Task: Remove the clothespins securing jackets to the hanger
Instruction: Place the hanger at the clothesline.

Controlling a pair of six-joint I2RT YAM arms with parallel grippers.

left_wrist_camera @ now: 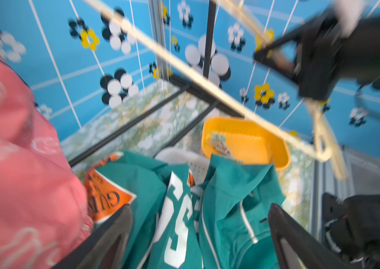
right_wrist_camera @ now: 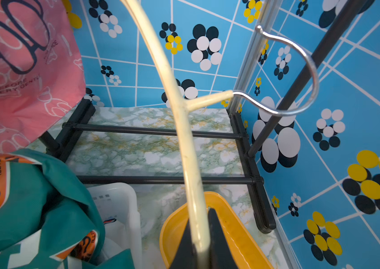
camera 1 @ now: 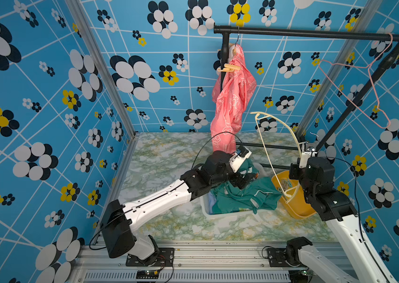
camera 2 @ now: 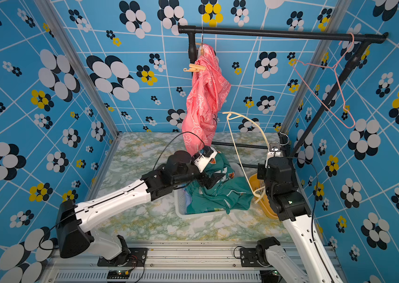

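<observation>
Evidently, the pink jacket (camera 1: 232,98) hung from the black rack (camera 1: 316,33), the teal jacket (camera 1: 242,196) lay freed in a white basket (camera 1: 227,215) below the rack, the right gripper (right_wrist_camera: 199,242) pinched the bare cream hanger (right_wrist_camera: 185,139), probably to clear it away, the left gripper (left_wrist_camera: 198,233) gaped empty, and one tan clothespin (camera 1: 229,68) just under the rack's top bar pinned the pink jacket.

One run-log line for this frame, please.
left end effector: open over teal jacket in white basket | right end effector: shut on cream hanger | pink jacket: hanging on rail, tan clothespins attached
</observation>
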